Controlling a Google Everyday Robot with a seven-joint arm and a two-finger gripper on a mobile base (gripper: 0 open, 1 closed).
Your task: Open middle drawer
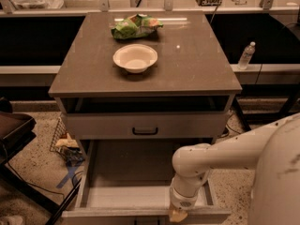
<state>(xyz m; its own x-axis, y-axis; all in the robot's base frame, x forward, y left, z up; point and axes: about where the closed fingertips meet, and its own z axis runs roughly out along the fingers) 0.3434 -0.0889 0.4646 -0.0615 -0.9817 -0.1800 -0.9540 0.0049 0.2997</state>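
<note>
The middle drawer point(140, 196) is pulled far out of the grey cabinet, and its long grey interior is empty. Its front panel point(103, 216) lies at the bottom edge of the camera view, with a dark bit of its handle point(142, 222) just showing. My gripper point(178, 214) hangs from the white arm point(211, 156) and sits at the top rim of that front panel, right of centre. The drawer above point(145, 124) has a dark bar handle point(145, 131) and stands slightly out, with a dark gap under the tabletop.
On the cabinet top point(197, 64) are a white bowl point(135, 57) and a green snack bag point(136, 26). A water bottle point(246, 55) stands on the right ledge. A wire basket with clutter point(65, 143) and a dark seat point(14, 128) are on the left.
</note>
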